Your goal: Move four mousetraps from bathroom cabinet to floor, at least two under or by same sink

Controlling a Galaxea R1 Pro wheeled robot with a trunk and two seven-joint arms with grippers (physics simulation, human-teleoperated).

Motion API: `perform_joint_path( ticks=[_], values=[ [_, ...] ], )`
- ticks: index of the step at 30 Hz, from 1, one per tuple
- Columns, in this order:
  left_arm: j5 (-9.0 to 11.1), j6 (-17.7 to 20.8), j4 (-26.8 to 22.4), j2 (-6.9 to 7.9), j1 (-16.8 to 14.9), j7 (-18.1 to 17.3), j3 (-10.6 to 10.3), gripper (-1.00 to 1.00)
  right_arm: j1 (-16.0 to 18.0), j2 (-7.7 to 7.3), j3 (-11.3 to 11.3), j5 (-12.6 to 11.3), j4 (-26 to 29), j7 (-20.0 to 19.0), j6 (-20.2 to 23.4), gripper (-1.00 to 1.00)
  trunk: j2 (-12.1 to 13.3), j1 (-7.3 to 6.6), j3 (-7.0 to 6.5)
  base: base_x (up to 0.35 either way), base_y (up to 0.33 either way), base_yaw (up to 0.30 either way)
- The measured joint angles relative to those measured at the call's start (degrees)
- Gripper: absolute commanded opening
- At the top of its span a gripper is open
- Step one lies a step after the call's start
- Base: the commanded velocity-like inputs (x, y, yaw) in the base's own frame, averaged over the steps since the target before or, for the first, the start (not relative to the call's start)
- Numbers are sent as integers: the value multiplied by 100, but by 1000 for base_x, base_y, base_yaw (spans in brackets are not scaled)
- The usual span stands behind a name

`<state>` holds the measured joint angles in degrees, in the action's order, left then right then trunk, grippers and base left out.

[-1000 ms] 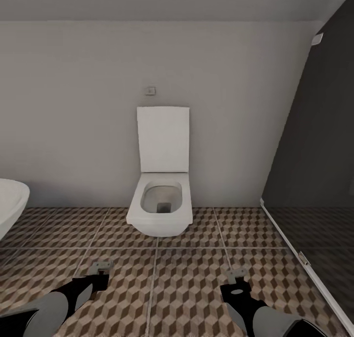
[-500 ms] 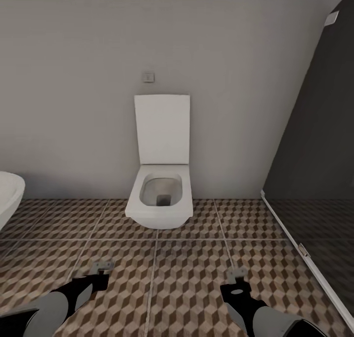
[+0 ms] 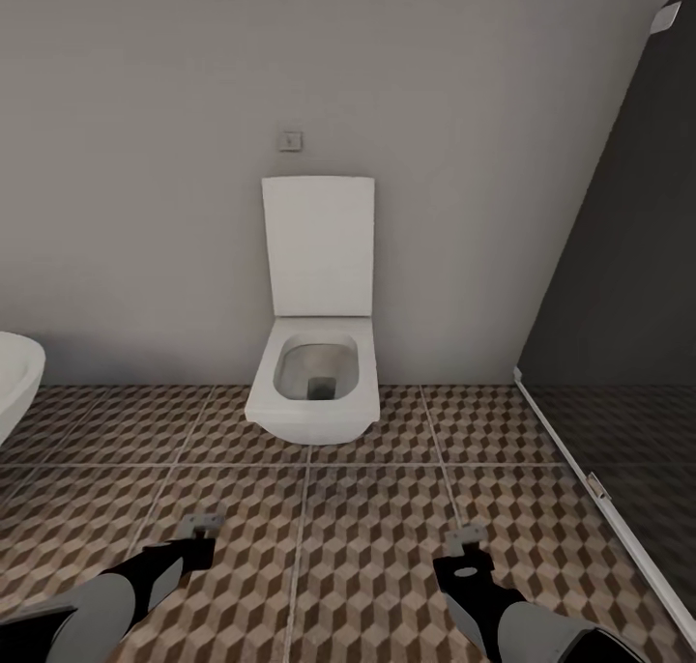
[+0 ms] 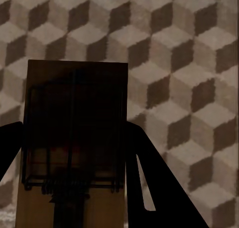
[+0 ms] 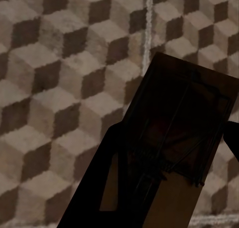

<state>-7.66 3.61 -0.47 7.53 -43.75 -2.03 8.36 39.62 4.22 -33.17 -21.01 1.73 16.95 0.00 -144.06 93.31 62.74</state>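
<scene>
The bathroom floor (image 3: pixel 367 508) of brown and beige cube-pattern tiles spreads below me. In the head view my left gripper (image 3: pixel 198 539) hangs low over it, shut on a mousetrap (image 3: pixel 203 524). My right gripper (image 3: pixel 464 551) is likewise shut on a second mousetrap (image 3: pixel 466 535). In the left wrist view a tan board with dark wire parts, the mousetrap (image 4: pixel 74 128), sits between dark fingers (image 4: pixel 149 178) above the tiles (image 4: pixel 189 48). The right wrist view has the other mousetrap (image 5: pixel 184 123), tilted, over the tiles (image 5: pixel 59 78). The cabinet is out of view.
A white toilet (image 3: pixel 314 392) with its lid up stands against the grey wall straight ahead. A dark glass shower partition (image 3: pixel 619 334) with a white floor rail closes the right side. A rounded white sink basin (image 3: pixel 12 383) pokes in at the left edge.
The whole head view has shifted: toilet and wall sit higher and look slightly larger, so the camera moved. Both grippers keep their hold and place in the picture.
</scene>
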Motion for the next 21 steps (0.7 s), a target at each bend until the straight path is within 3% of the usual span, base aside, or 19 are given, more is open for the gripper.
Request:
perform_joint_path(
  ticks=[6,11,16,21],
  values=[
    [-57,-91,-117,-67,-2,44,-10,-100,0,25,-15,26,491,36,47,-100,0,0,0,0,0,0],
    [-42,-71,-540,-268,-2,50,-22,-100,25,55,-6,7,832,106,137,-100,0,0,0,0,0,0],
    [-39,-115,-709,-299,-1,21,-23,-100,39,92,-3,-4,894,123,160,-100,0,0,0,0,0,0],
    [-27,-128,-857,-305,-1,-8,-12,-100,42,232,-6,11,909,127,121,-100,0,0,0,0,0,0]
  ],
)
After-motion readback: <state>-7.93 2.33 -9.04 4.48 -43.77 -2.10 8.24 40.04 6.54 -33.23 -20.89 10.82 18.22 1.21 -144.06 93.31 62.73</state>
